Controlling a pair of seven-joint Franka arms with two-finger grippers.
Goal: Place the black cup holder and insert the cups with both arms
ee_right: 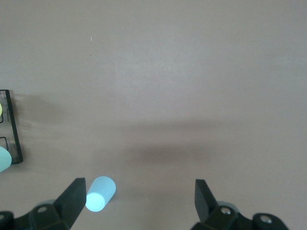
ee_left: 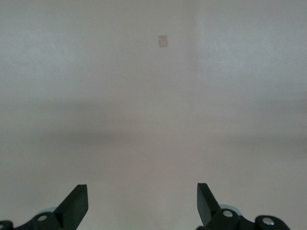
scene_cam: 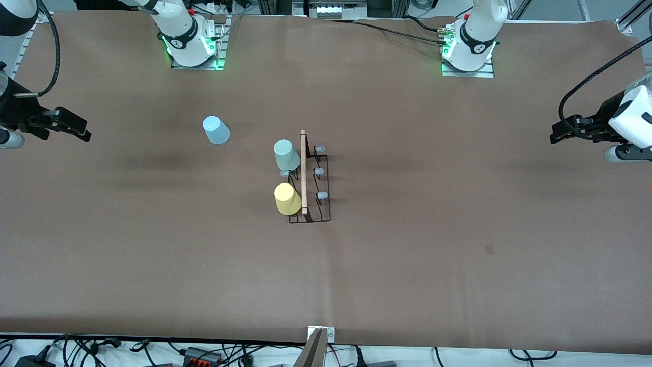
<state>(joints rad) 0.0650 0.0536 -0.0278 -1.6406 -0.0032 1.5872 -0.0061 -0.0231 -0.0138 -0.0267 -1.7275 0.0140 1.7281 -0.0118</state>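
While the rack's prongs under the mint cup and yellow cup stay hidden, the black cup holder sits mid-table, its wooden handle running toward the front camera. The blue cup stands apart, toward the right arm's end. The left gripper and right gripper hover spread wide, empty, over the table's ends.

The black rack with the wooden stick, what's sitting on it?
On the black rack, a mint green cup and a yellow cup sit upside down on prongs. The prongs under them are hidden. Four grey-tipped prongs show bare. The blue cup stands apart.
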